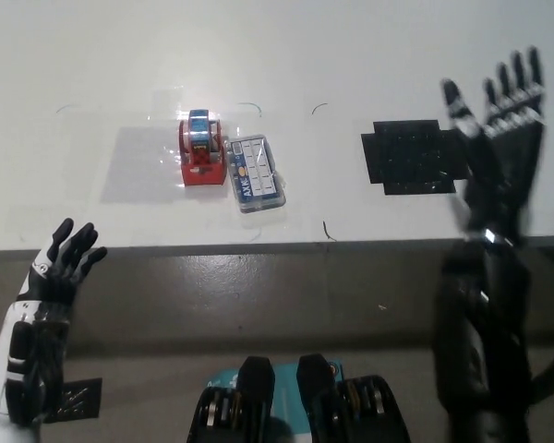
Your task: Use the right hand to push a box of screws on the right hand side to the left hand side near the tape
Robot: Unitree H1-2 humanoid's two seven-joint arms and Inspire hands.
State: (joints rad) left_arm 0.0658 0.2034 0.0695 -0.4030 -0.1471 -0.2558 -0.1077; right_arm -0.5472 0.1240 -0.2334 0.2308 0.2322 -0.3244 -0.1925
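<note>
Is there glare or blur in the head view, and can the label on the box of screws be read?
Head view: the white table is bright, nearly washed out, with faint glare near the tape; the box of screws is sharp enough to show compartments, but its label print is too small to read; the right hand looks slightly soft, fingers spread; the left hand rests at lower left, open.
</note>
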